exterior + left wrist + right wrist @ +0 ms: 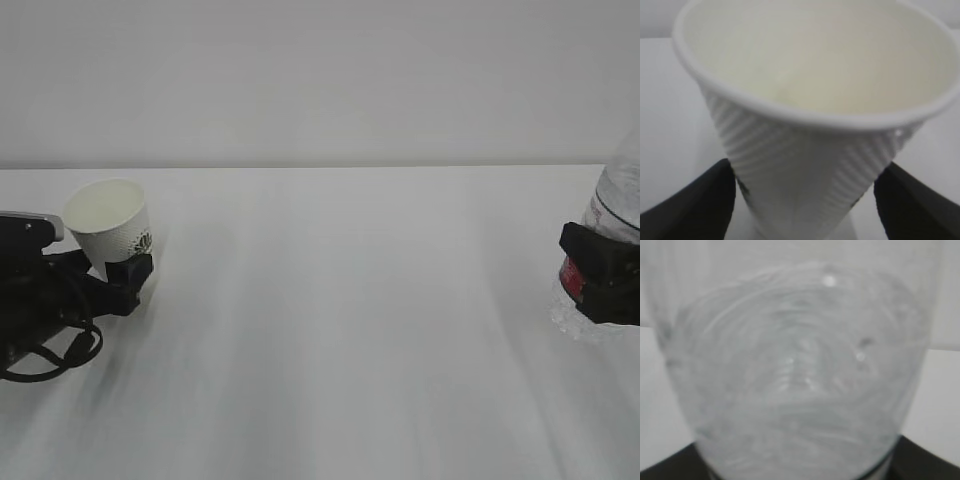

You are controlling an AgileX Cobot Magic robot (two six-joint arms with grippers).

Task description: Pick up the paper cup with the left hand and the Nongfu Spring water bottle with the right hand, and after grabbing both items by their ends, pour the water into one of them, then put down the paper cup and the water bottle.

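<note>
A: Open low around the paper cup, your left tool has a finger at each side; the cup tilts at the far left of the bench.

B: And your right tool?

A: It's clamped on the Nongfu Spring water bottle at the right edge, around its red label.

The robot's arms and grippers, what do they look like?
Both are black. The left hand has blocky black fingers, loose black cables looping below the arm and a silver-grey rectangular block on top. Of the right hand only a chunky black gripper body shows, at the picture's edge.
</note>
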